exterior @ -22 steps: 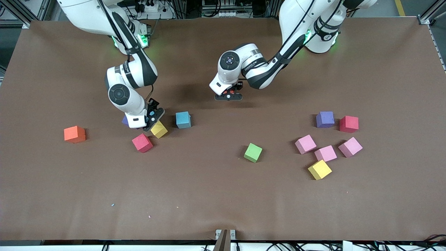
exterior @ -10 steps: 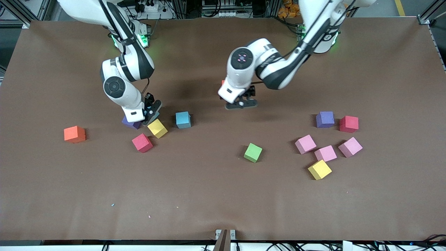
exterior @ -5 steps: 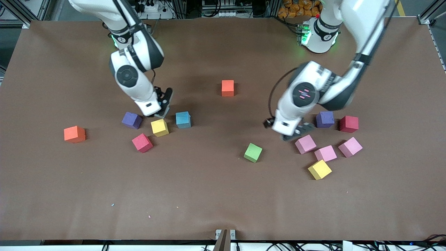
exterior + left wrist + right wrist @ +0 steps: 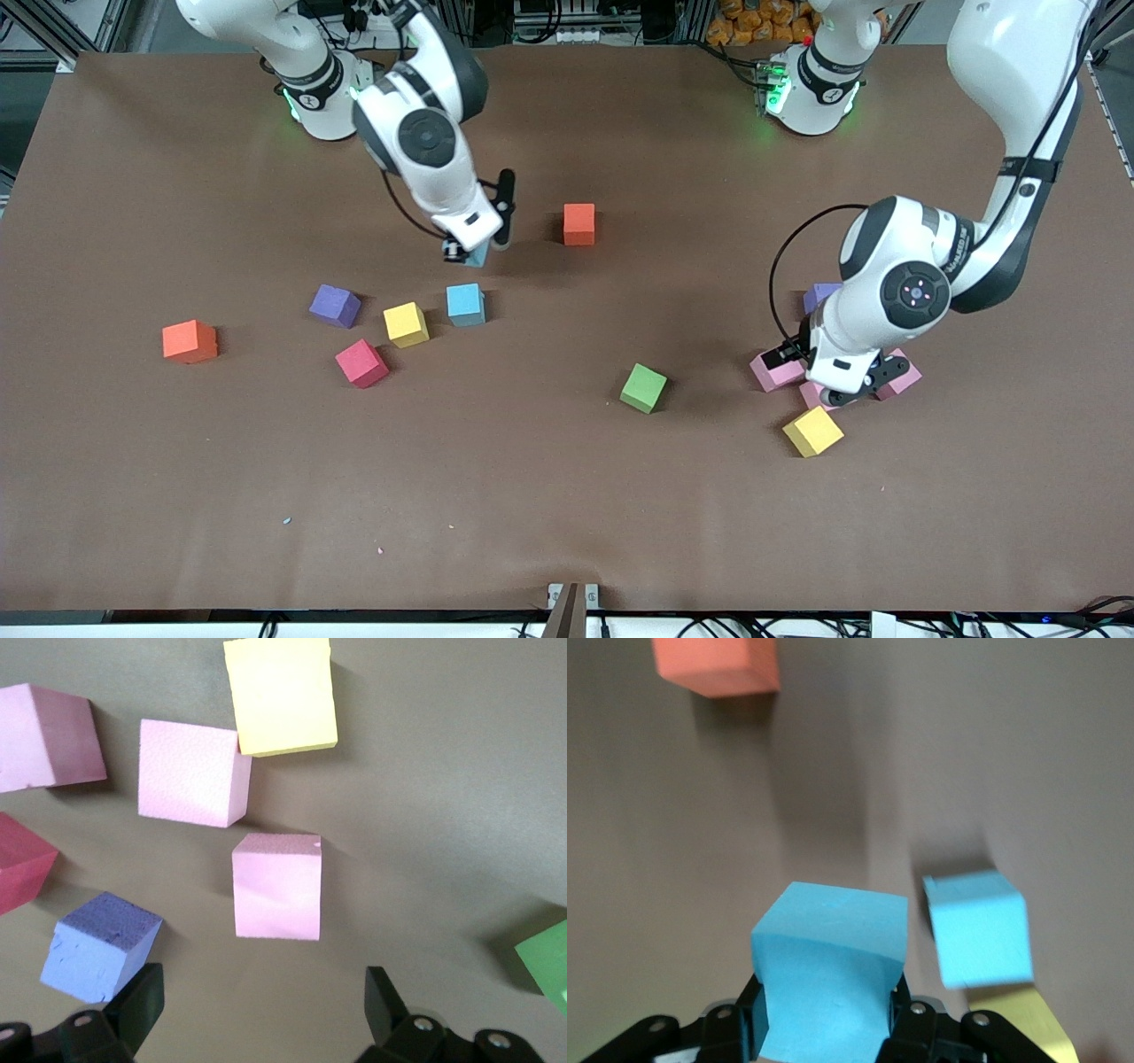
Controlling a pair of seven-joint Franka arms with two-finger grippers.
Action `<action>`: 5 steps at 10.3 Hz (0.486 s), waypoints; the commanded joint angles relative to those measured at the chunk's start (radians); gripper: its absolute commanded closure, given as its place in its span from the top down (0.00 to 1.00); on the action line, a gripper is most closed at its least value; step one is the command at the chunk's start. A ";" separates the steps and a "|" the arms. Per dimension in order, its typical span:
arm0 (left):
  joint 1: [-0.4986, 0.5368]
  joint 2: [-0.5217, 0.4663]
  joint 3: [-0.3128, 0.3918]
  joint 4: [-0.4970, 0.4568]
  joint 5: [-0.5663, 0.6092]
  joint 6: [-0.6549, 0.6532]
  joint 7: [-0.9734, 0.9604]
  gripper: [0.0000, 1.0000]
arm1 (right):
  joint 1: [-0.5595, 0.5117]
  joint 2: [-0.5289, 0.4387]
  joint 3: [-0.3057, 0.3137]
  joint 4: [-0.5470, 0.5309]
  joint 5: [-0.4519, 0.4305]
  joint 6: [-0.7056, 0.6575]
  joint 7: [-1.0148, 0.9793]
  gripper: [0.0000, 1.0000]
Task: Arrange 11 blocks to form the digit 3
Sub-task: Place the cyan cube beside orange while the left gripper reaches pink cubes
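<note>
Right gripper (image 4: 828, 1028) clamps a teal block (image 4: 830, 966) above the table (image 4: 567, 496); left gripper (image 4: 261, 1014) gapes over pink blocks (image 4: 275, 887).

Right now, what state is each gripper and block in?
right gripper: shut on a teal block, up over the table
left gripper: open, over a pink block
second teal block: loose on the table
orange block: set alone on the table
green block: loose
digit 3: not yet formed
</note>
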 commanded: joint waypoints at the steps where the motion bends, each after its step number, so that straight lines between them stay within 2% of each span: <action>1: -0.010 0.083 0.027 0.067 0.056 -0.005 0.005 1.00 | 0.074 0.113 -0.008 0.103 0.002 -0.007 0.048 0.08; 5: -0.010 0.166 0.027 0.068 0.114 0.065 0.005 1.00 | 0.159 0.227 -0.008 0.183 0.001 0.002 0.130 0.07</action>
